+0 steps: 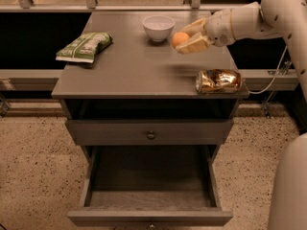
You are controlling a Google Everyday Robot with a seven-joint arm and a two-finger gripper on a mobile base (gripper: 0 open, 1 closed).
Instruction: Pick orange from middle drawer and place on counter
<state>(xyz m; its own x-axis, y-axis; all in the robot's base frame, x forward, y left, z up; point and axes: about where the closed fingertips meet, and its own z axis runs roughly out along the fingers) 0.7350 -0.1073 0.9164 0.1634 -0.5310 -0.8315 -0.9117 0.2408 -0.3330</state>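
The orange (180, 38) is held between the tan fingers (195, 44) of my gripper (185, 38), above the right rear part of the counter (139, 63). The gripper is shut on it and reaches in from the right on the white arm (249, 20). The orange hangs just right of the white bowl (158, 28). The middle drawer (149, 178) stands pulled out below, and its dark floor shows nothing on it.
A green snack bag (85, 46) lies on the counter's left side. A shiny gold can (218, 81) lies on its side at the counter's right front edge. The closed drawer front with a round knob (151, 135) sits above the open drawer.
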